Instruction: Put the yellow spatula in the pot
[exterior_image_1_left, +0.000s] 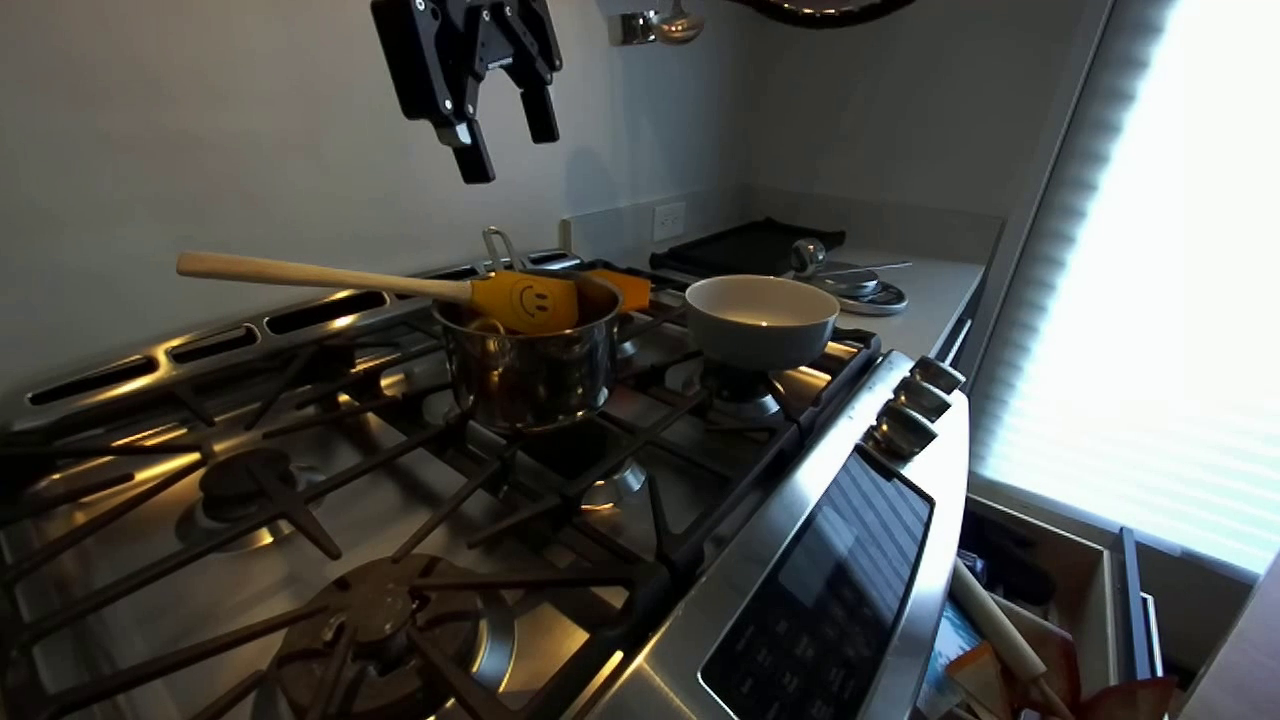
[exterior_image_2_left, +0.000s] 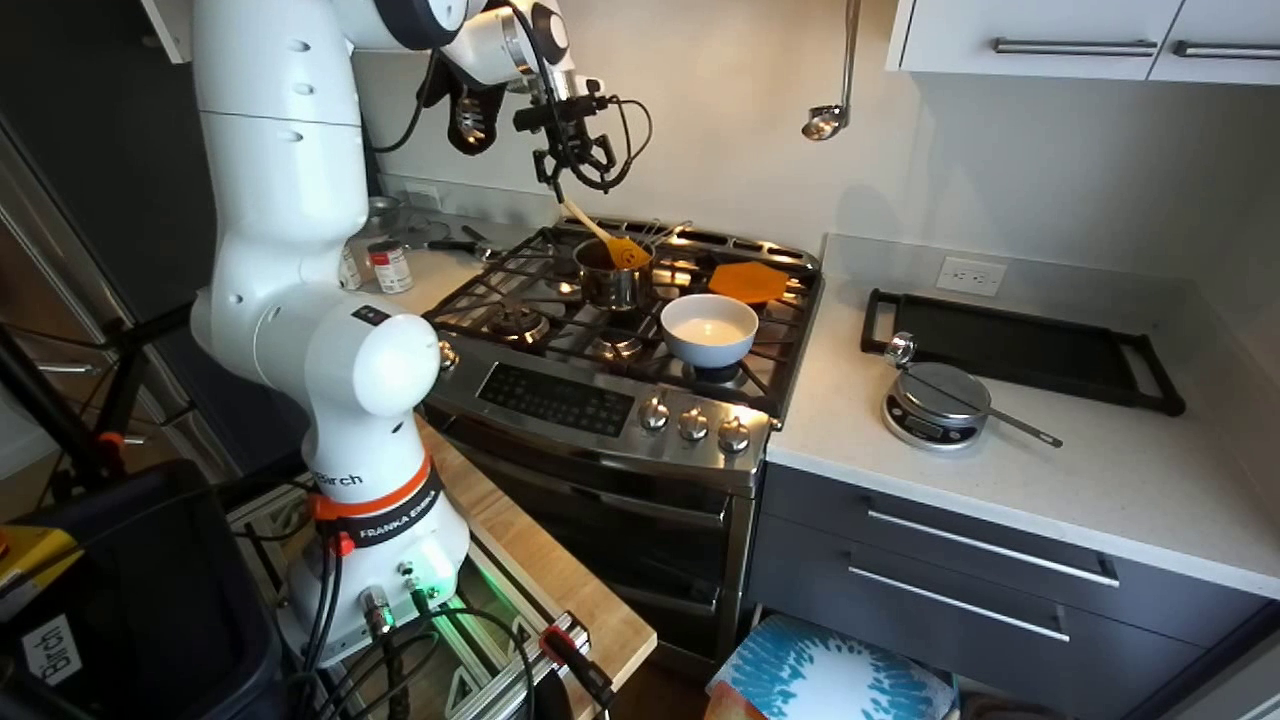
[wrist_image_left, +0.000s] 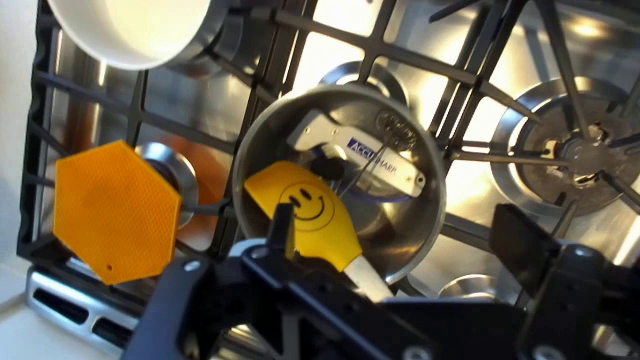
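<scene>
The yellow spatula has a smiley-faced blade (exterior_image_1_left: 525, 302) and a pale wooden handle (exterior_image_1_left: 310, 274). Its blade is at the mouth of the steel pot (exterior_image_1_left: 540, 385), and the handle rests across the rim and sticks out past it. In an exterior view the spatula (exterior_image_2_left: 627, 252) leans out of the pot (exterior_image_2_left: 612, 292). My gripper (exterior_image_1_left: 508, 140) is open and empty, well above the pot. In the wrist view my gripper (wrist_image_left: 402, 232) covers most of the handle, while the spatula blade (wrist_image_left: 320, 235) shows inside the pot (wrist_image_left: 400, 240).
A white knife sharpener (wrist_image_left: 365, 155) lies in the pot. A white bowl (exterior_image_2_left: 708, 335) stands on the stove near an orange hexagonal mat (exterior_image_2_left: 748, 282). A ladle (exterior_image_2_left: 826, 120) hangs on the wall. A scale (exterior_image_2_left: 935, 425) and a black tray (exterior_image_2_left: 1030, 345) are on the counter.
</scene>
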